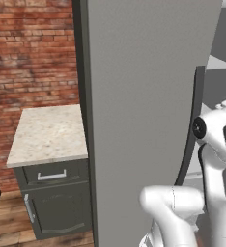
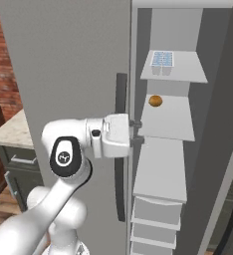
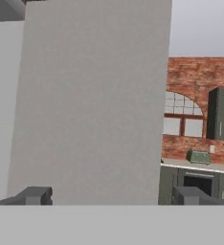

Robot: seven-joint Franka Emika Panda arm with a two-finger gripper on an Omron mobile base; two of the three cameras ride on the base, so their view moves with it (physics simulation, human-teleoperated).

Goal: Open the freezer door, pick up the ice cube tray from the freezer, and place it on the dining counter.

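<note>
The freezer door (image 2: 73, 64), a plain grey panel with a long dark handle (image 2: 121, 164), stands partly swung out from the freezer (image 2: 213, 129). My gripper (image 2: 137, 131) is open at the freezer's opening, beside the closed neighbouring door's edge, with nothing held. In the hand view the fingertips (image 3: 35, 195) stand wide apart before the freezer door's flat face (image 3: 90, 105). The pale blue-white ice cube tray (image 2: 163, 59) lies on an upper shelf inside, above and to the right of the gripper. In the left base view the neighbouring door (image 1: 139, 120) and its handle (image 1: 194, 120) are close. The dining counter is out of view.
A small orange round thing (image 2: 155, 100) sits on the shelf below the tray. Left of the closed door stands a stone-topped cabinet (image 1: 47, 135) with a drawer, against a brick wall (image 1: 33, 53). Drawers (image 2: 156, 219) fill the freezer's lower part.
</note>
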